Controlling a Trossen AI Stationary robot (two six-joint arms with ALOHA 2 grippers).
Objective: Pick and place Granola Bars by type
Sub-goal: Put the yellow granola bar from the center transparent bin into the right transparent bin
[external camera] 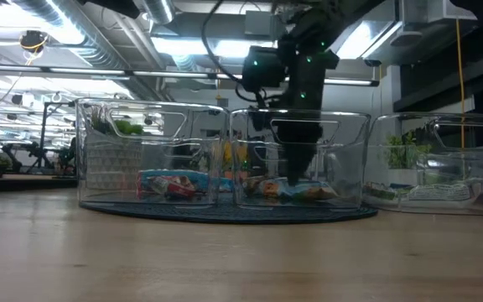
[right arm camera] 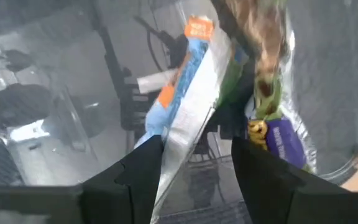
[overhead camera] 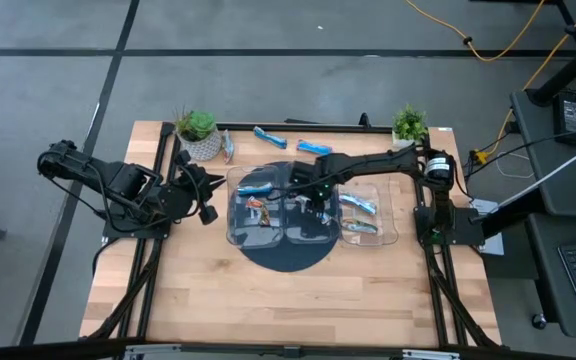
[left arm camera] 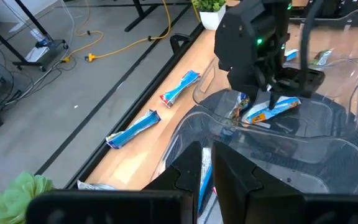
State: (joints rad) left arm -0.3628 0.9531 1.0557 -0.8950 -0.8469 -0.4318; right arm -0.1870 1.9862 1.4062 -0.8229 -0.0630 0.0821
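Three clear trays stand in a row, the left and middle ones on a dark round mat [overhead camera: 288, 258]. My right gripper [overhead camera: 318, 205] reaches down into the middle tray [overhead camera: 308, 238] and is part open over a silver-blue bar with orange print [right arm camera: 188, 93]. A brown bar [right arm camera: 269, 93] lies next to it on the tray floor. My left gripper [overhead camera: 206, 195] is shut and empty, and hovers beside the left tray [overhead camera: 240, 235]. That tray holds a blue bar [overhead camera: 256, 188] and another bar [overhead camera: 258, 212]. Two blue bars [overhead camera: 270, 137] [overhead camera: 314, 147] and a silver one [overhead camera: 227, 147] lie on the table near its far edge. My right gripper does not hold the silver-blue bar yet; its two fingers are still apart and point down into the middle tray. In the left wrist view the bar [left arm camera: 272, 109] sits tilted under the fingertips [left arm camera: 272, 90].
The right tray [overhead camera: 390, 235] holds two bars [overhead camera: 358, 205] [overhead camera: 363, 226]. Two potted plants [overhead camera: 196, 128] [overhead camera: 408, 125] stand at the far corners. The near half of the wooden table [overhead camera: 288, 300] is bare.
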